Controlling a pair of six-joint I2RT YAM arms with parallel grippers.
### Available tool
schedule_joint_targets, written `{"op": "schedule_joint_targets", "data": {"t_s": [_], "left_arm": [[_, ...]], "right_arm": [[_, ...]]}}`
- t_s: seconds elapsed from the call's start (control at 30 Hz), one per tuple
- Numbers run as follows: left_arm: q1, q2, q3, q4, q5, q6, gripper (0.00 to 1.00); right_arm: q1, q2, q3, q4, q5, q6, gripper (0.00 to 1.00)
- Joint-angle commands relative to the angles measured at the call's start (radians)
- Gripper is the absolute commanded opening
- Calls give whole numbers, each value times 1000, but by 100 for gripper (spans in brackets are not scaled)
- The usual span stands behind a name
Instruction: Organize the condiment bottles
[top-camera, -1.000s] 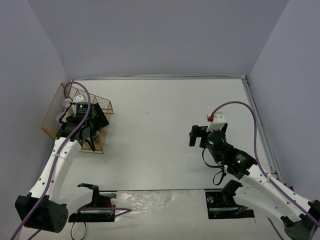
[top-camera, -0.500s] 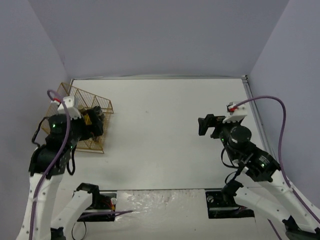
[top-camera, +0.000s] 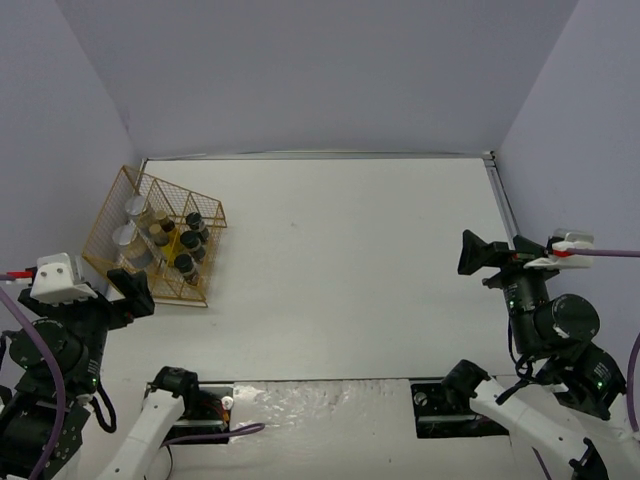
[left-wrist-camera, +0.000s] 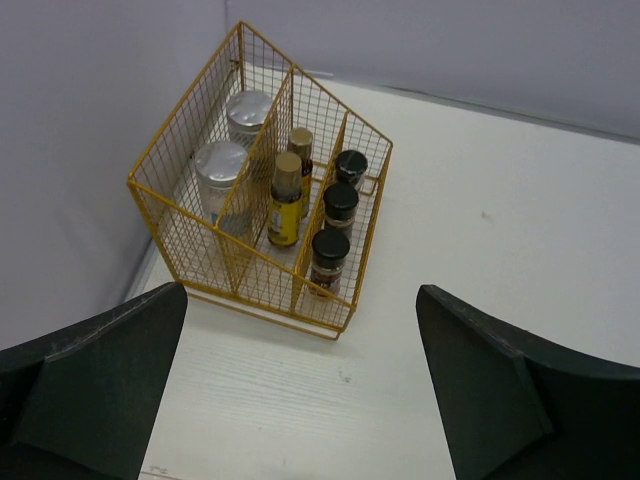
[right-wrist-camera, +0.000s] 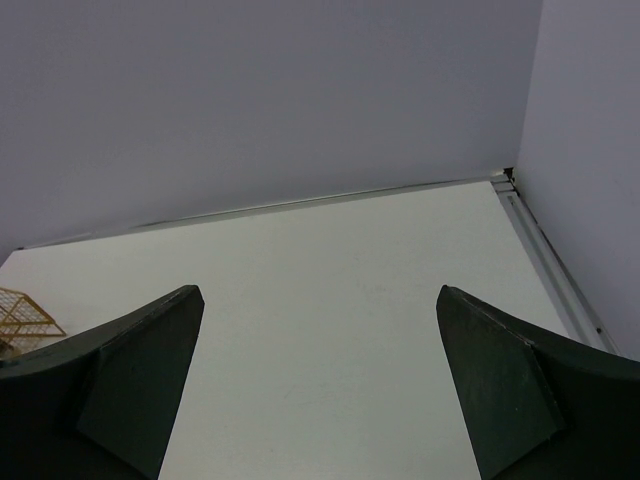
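Note:
The condiment bottles all stand in the gold wire rack (left-wrist-camera: 158, 196) at the table's far left. Two clear grey-lidded jars (left-wrist-camera: 221, 166) fill its left lane. Two slim yellow bottles (left-wrist-camera: 285, 200) stand in the middle lane, and three short black-lidded jars (left-wrist-camera: 340, 205) in the right lane. From above, the rack (top-camera: 108, 218) shows the same bottles (top-camera: 187, 243). My left gripper (left-wrist-camera: 302, 292) hangs open and empty, back from the rack's front. Over by the right wall, my right gripper (right-wrist-camera: 320, 292) is open and empty above bare table.
The white table (top-camera: 340, 260) is walled on three sides. A metal rail (top-camera: 520, 250) runs along its right edge. Both arm bases sit at the near edge. A corner of the rack (right-wrist-camera: 20, 310) shows at the far left of the right wrist view.
My left gripper has drawn back out of the rack toward the near left and opened wider, uncovering the bottles. The right arm has swung right and back toward the wall.

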Motion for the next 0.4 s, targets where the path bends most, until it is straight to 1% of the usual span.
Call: {"op": "schedule_joint_targets", "data": {"t_s": [0.0,0.03,0.17,0.37], "left_arm": [[-55,-49,-53,-7,-108,-17,97],[-74,-80,-85,6,-120,-28,97],[-91,-148,-105,20,-142,-43,97],[-108,-135,-97,-22,-165,-44,97]], "right_arm": [[-4,-18,-6,38,71,-53,100],[-4,-28,-12,39,73,-51,100],[-3,-39,-27,38,63,-45,100],[-2,-25,-26,38,55,-44,100]]}}
